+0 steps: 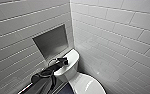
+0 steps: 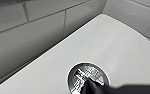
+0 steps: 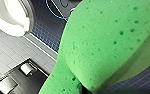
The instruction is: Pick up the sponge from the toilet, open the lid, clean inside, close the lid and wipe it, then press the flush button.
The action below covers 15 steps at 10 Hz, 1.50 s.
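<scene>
The white toilet (image 1: 73, 75) stands in the tiled corner, its lid (image 1: 89, 86) down. My left arm comes in from the lower left and its gripper (image 1: 63, 60) sits over the tank top (image 1: 72, 56). In the left wrist view, the shut dark tip of the left gripper (image 2: 91, 88) rests on the round shiny flush button (image 2: 88, 76) set in the tank top (image 2: 111, 42). The bright green sponge (image 3: 103, 45) looms close in the right wrist view, pinched at its lower edge by my right gripper (image 3: 92, 90). Part of the white toilet (image 3: 13, 15) appears beyond it.
White tiled walls close in on both sides of the toilet, with a grey recessed niche (image 1: 51, 41) in the left wall. The right wrist view takes in dark blue floor tiles (image 3: 48, 27) and a toilet paper roll (image 3: 27, 68) in a metal holder.
</scene>
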Tool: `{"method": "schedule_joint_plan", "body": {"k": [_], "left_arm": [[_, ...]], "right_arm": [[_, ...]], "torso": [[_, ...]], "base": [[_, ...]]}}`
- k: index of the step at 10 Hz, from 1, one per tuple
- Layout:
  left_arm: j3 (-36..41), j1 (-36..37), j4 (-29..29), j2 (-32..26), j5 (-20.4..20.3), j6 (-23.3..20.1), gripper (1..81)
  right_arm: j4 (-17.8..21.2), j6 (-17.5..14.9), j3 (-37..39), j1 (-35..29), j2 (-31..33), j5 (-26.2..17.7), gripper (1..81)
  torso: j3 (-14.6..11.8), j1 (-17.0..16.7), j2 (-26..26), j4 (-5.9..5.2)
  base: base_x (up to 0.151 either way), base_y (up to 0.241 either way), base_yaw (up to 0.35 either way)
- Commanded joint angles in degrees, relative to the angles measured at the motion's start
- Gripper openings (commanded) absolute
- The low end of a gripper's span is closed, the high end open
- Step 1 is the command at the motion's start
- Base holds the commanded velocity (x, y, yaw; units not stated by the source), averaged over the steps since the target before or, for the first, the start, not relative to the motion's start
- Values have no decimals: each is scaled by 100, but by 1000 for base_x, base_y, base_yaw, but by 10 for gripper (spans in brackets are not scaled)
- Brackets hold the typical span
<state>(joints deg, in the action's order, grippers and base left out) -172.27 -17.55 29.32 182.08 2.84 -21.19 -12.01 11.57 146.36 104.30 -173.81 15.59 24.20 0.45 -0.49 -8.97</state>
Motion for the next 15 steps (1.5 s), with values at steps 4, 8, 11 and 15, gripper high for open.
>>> {"method": "schedule_joint_plan", "body": {"k": [4,8,11,15], "left_arm": [[-53,1468,162,-101,1896,220,10],[-44,1988,1287,-303,2581,247,10],[60,2111,1699,-671,4123,-93,10],[106,1786,2894,-1111,6358,-1598,10]], "right_arm": [[-188,-23,-100,315,-112,-434,10],[-188,-49,-74,316,-121,-417,10],[-188,-58,-100,245,-112,-425,10],[-362,-129,-56,-27,-34,-373,10]], "torso": [[0,0,0,0],[2,0,0,0],[5,0,0,0],[5,0,0,0]], "base": [[0,0,0],[0,0,0],[0,0,0],[0,0,0]]}}
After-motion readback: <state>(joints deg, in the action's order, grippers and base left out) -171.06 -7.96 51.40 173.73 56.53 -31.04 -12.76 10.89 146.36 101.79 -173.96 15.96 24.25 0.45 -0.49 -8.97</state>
